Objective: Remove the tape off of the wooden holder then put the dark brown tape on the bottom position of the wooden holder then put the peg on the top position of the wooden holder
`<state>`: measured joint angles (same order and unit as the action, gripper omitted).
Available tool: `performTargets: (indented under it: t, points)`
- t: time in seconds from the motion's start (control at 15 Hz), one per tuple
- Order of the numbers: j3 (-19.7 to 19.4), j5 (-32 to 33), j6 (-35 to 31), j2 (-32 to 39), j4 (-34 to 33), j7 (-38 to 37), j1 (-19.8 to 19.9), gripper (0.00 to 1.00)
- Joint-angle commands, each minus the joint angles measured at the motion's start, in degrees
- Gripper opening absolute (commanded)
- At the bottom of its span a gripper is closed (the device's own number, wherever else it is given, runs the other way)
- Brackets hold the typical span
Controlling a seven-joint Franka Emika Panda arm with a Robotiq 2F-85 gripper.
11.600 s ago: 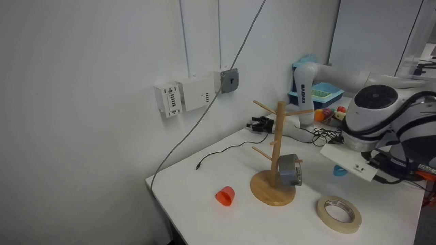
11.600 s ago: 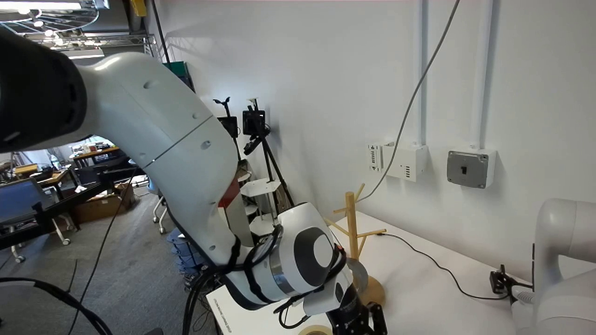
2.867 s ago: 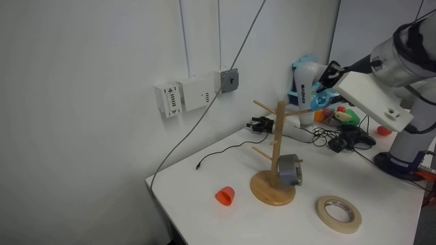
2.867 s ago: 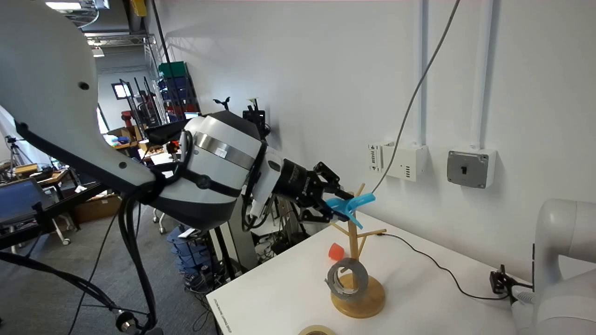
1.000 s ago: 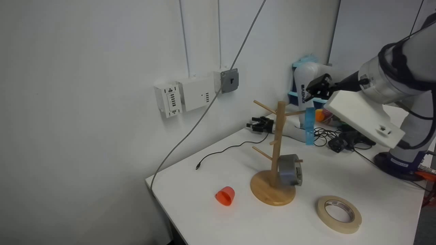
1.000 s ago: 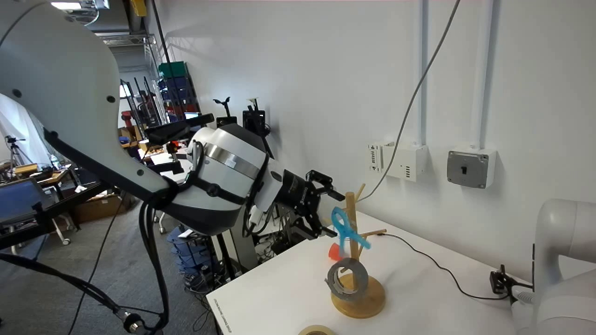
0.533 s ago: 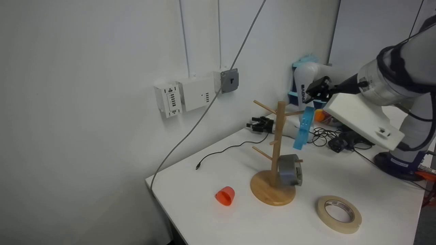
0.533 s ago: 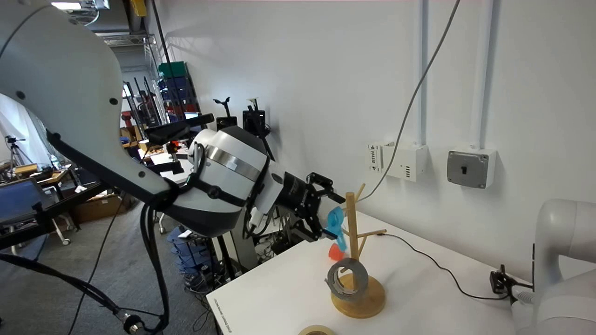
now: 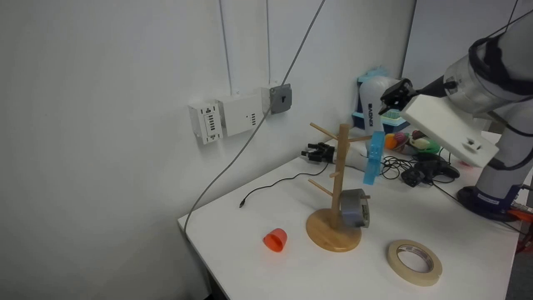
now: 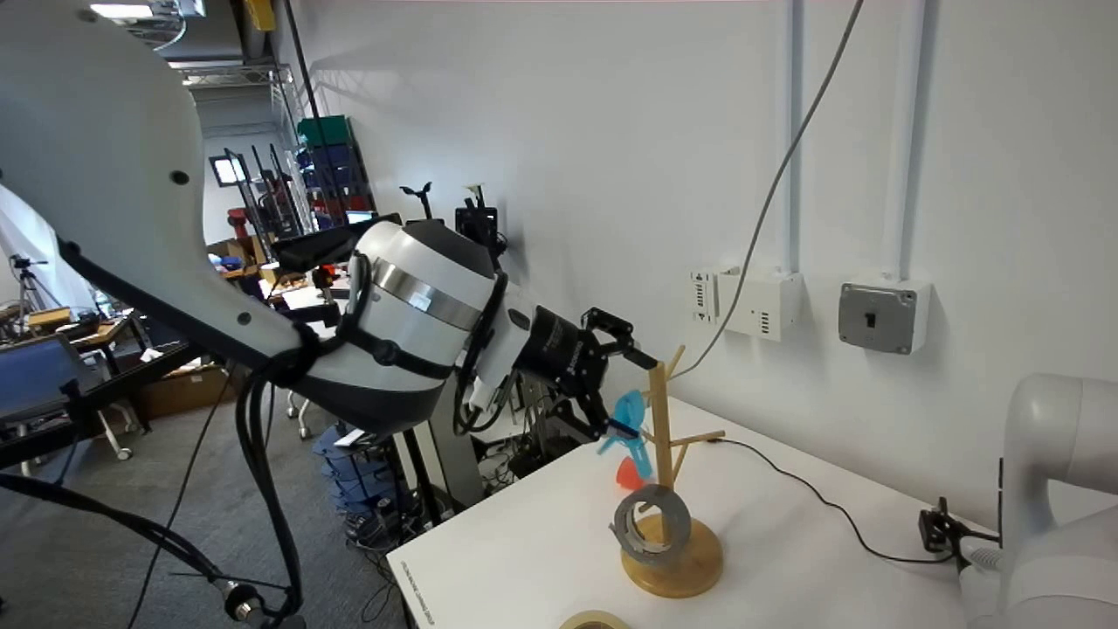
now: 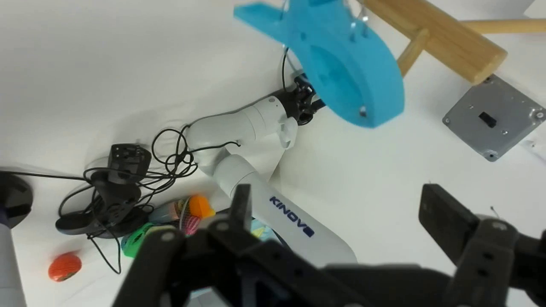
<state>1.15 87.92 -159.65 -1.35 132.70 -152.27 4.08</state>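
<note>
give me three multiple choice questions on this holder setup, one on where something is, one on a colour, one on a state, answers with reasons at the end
1. Where on the wooden holder is the dark tape?
A. On an upper side arm
B. On a low side arm
C. Around the top of the post

2. What colour is the peg?
A. Orange-red
B. Green
C. Light blue

3. How does the gripper stand?
A. Open
B. Shut on the peg
C. Shut with nothing in it

Answers:
1 B: in both exterior views the roll sits low down, with a side arm running through it.
2 C: its surface looks light blue in all three views.
3 A: in the wrist view its fingers show wide apart, holding nothing.
</note>
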Motion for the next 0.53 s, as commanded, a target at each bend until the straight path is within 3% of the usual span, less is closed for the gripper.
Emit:
performTargets:
  t: [0.0,0.47]
  points:
    - [-1.0,-3.6,0.4,-5.8,3.0,4.2,0.8,1.0]
    - [-4.6,-11.1,0.4,-15.2,6.9,12.0,1.2,1.0]
